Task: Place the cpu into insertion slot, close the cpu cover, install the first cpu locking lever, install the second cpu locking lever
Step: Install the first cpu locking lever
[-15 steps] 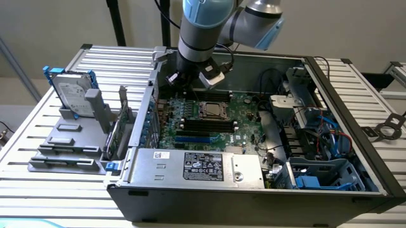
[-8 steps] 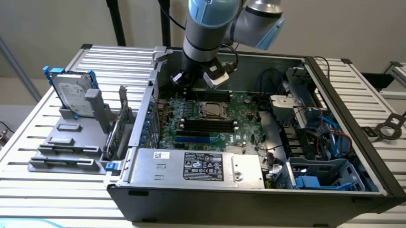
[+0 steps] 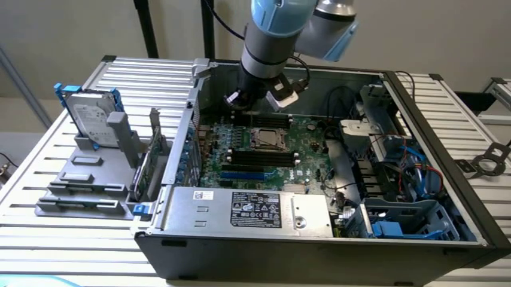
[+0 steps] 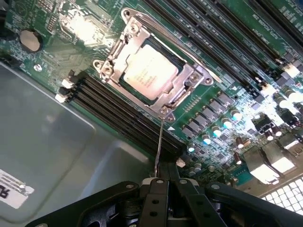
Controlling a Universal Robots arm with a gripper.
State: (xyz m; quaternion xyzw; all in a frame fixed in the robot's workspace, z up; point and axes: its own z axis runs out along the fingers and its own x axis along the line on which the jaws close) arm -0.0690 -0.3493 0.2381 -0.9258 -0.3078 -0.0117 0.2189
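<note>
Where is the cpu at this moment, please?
The cpu sits in its socket, framed by the cpu cover. In the exterior view this is near the middle of the green motherboard, with the black memory slots right beside it.

the arm [image 3: 267,42] reaches down into the open case [image 3: 319,254], its claw [image 3: 239,100] just above the motherboard [image 3: 307,152], near the cpu cover [image 3: 269,131]. a hard drive [image 3: 86,113] stands on the surface [image 3: 143,72] at the exterior view's left.

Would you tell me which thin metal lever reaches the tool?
The lever jutting from the socket corner; the other lever lies along the silver cover frame.
</note>
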